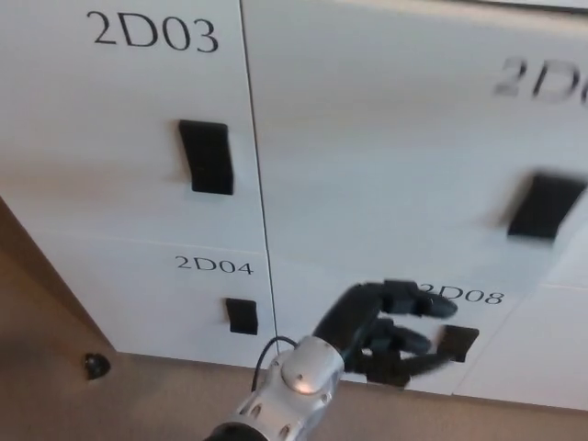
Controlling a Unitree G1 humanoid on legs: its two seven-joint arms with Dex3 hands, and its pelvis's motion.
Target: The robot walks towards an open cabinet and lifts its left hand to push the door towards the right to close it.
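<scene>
Reaching up from below, the left hand [381,329] is spreading its fingers, holding nothing, before drawer 2D08 [367,340], while the cabinet door [395,156] above is sitting flush beside door 2D03 [119,119].

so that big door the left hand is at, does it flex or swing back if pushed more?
Probably stiff: the door reads as one flat white panel, with no visible bowing near the left hand. Likely little travel left, since it sits about flush with door 2D03. Whether it latches or rebounds can't be told; its handle is blurred.
</scene>
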